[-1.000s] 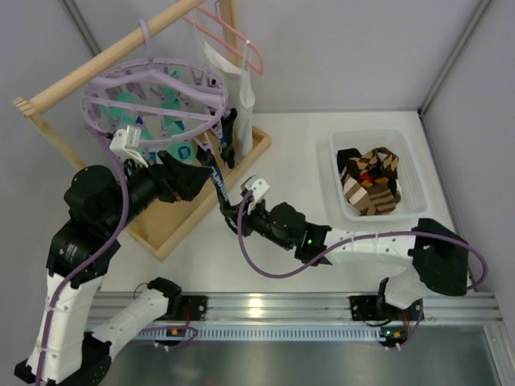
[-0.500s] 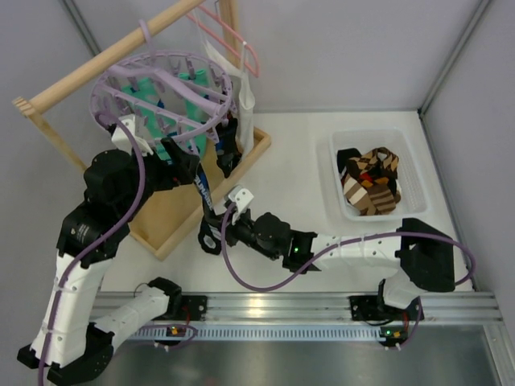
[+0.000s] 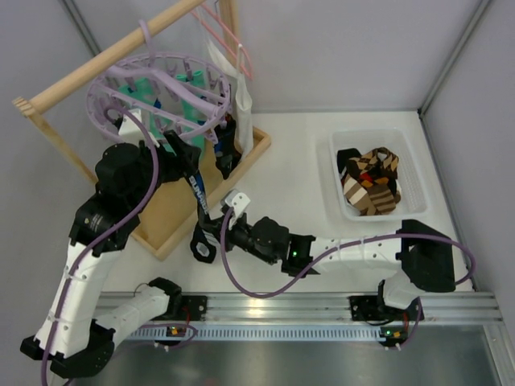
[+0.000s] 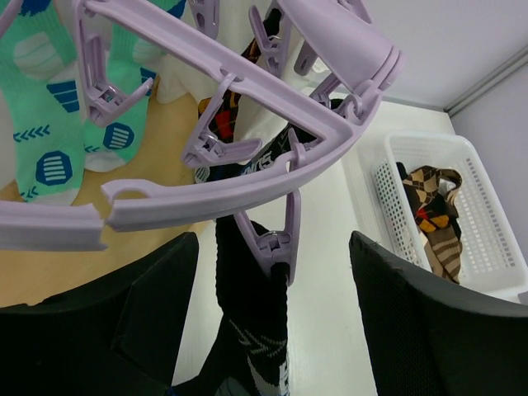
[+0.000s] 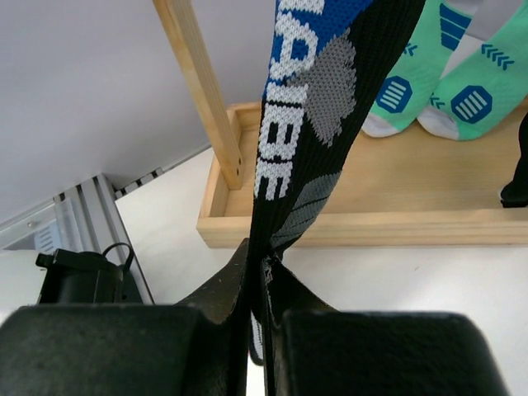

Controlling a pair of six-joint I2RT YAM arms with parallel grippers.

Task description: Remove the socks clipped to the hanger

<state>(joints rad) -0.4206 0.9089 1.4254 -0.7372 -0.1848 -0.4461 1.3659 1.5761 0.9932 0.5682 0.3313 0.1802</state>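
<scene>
Hanging by its hook from the wooden rail [image 3: 96, 63], the round lavender hanger [image 3: 157, 100] carries mint-green socks [image 3: 145, 87] under its far side. One black sock [image 3: 195, 189] with blue and white lettering hangs under its near rim. A lavender clip [image 4: 276, 239] on the hanger pinches the top of that black sock. From there the sock runs down and away from the hanger in a straight strip to the right gripper [image 3: 201, 241]. The right gripper sits below and in front of the hanger, over the white table [image 3: 298, 153] by the corner of the wooden tray [image 3: 173, 221]. In the right wrist view its fingers [image 5: 206, 305] are clenched on the sock's middle, with the fabric squeezed flat between them. The left gripper [image 3: 179, 153] is just beneath the hanger's near rim. In the left wrist view its fingers [image 4: 157, 313] are spread wide, one on each side of the clip and the sock's top, and neither visibly touches them. A dark patterned sock [image 4: 221, 124] is clipped further round the hanger's rim, behind the black one. A thin pink hanger [image 3: 233, 40] and a white cloth [image 3: 239, 100] hang from the rack just to the right of the lavender hanger. Well to the right of the hanger, a white basket [image 3: 342, 145] on the table holds diamond-patterned socks [image 3: 370, 181].
</scene>
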